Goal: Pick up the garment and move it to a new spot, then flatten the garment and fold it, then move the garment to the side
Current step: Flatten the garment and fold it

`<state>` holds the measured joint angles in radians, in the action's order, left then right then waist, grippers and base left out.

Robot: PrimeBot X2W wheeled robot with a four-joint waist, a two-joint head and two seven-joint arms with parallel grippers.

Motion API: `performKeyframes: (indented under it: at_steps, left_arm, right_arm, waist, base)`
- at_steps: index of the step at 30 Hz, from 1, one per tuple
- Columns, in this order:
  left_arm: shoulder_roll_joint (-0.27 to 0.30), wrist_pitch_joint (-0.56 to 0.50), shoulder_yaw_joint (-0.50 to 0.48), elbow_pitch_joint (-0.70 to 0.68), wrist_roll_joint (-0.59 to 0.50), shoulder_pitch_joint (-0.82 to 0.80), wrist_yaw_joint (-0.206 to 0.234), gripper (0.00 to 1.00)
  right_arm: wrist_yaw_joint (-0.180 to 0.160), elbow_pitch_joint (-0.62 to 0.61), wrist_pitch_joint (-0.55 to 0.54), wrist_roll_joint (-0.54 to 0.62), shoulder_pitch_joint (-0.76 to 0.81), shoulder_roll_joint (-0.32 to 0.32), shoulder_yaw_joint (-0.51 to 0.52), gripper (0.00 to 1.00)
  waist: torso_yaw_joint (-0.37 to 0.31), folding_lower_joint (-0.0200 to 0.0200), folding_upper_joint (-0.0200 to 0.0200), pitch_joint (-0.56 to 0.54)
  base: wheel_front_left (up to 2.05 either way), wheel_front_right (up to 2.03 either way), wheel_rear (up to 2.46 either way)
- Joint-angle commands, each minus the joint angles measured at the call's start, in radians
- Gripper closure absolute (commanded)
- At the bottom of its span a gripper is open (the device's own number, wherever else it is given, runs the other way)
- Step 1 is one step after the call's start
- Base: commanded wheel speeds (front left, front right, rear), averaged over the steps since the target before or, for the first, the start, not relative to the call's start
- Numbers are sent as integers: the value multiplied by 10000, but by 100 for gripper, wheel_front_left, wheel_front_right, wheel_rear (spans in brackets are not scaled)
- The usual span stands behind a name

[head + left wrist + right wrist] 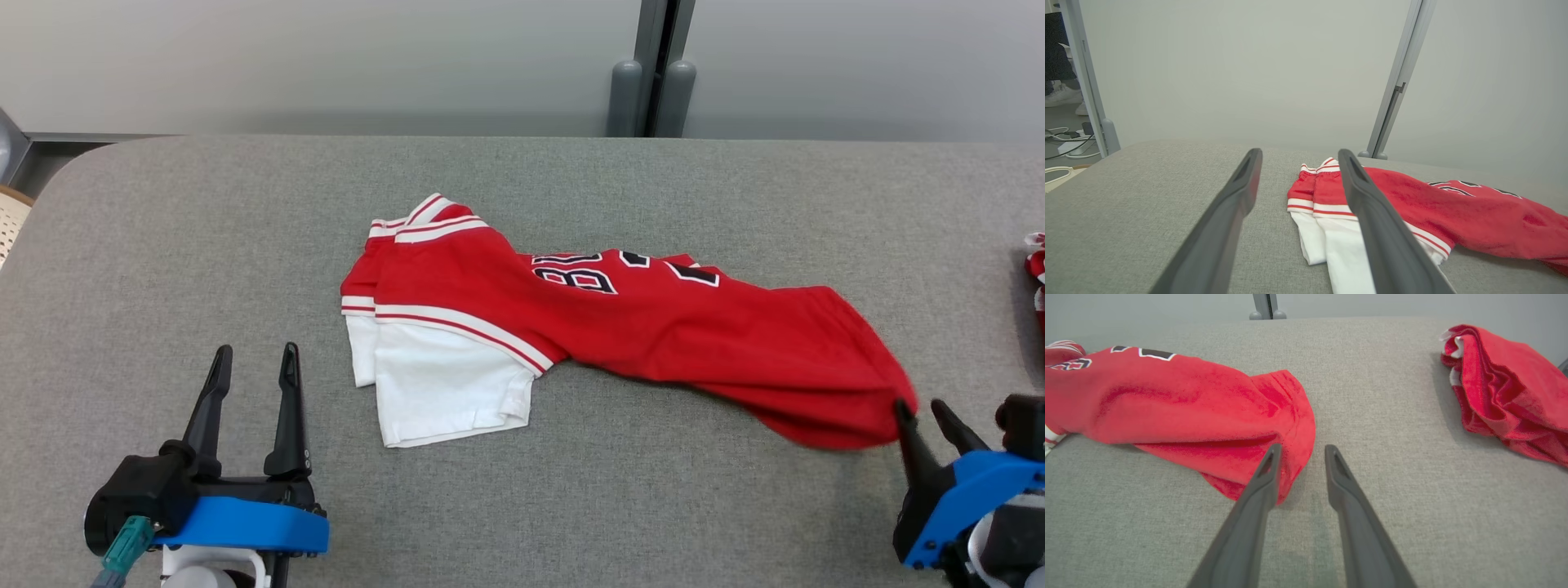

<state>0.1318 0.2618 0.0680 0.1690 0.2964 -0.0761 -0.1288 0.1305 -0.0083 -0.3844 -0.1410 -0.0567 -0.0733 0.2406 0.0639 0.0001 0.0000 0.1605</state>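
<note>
The garment (637, 327) is a red jersey with black-and-white lettering and white sleeves, lying stretched out sideways across the grey table (571, 506). My right gripper (918, 404) is at its lower right hem, fingers slightly apart. In the right wrist view the garment's (1188, 400) hem lies just right of and behind the left finger, and bare table shows through the gap of the gripper (1303, 447), so nothing is held. My left gripper (255, 351) stands open at the lower left, short of the white sleeves. Its wrist view shows the garment (1474, 212) behind the open gripper (1299, 153).
A second bunched red cloth (1037, 269) lies at the table's right edge, also seen as a red heap (1506, 392) in the right wrist view. Grey partition posts (653, 90) stand behind the table. A pale basket (12, 216) sits off the left edge.
</note>
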Motion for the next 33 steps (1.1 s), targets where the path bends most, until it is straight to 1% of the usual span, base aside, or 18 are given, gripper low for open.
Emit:
performKeyframes:
  at_steps: [1,7,12,17,20,25,33]
  left_arm:
    - [23,43,-3,2,-46,5,-22,0]
    - [71,43,30,82,0,143,-22,0]
    - [132,43,41,117,23,261,-22,0]
    - [83,43,51,205,38,367,-22,0]
    - [46,43,32,313,67,434,-22,0]
    - [22,43,-32,559,88,582,-22,0]
    - [76,43,16,737,102,565,-22,0]
  right_arm:
    - [5,156,114,180,276,35,15,0]
    - [5,824,1029,307,511,168,435,0]
    - [5,626,2332,305,550,218,478,0]
    - [5,459,3704,31,492,233,88,0]
    - [5,447,4212,-46,451,232,-289,0]
    - [5,468,4328,-101,713,228,-787,0]
    - [5,473,4258,-160,732,230,-958,0]
  waist:
    - [-16,-1,0,-58]
    - [-106,-1,0,-276]
    - [-183,-1,0,-422]
    - [-272,-1,0,-525]
    - [-330,-1,0,-607]
    - [-400,-1,0,-843]
    - [-502,-1,0,-841]
  base:
    - [0,0,0]
    - [0,0,0]
    - [0,0,0]
    - [0,0,0]
    - [0,0,0]
    - [0,0,0]
    - [0,0,0]
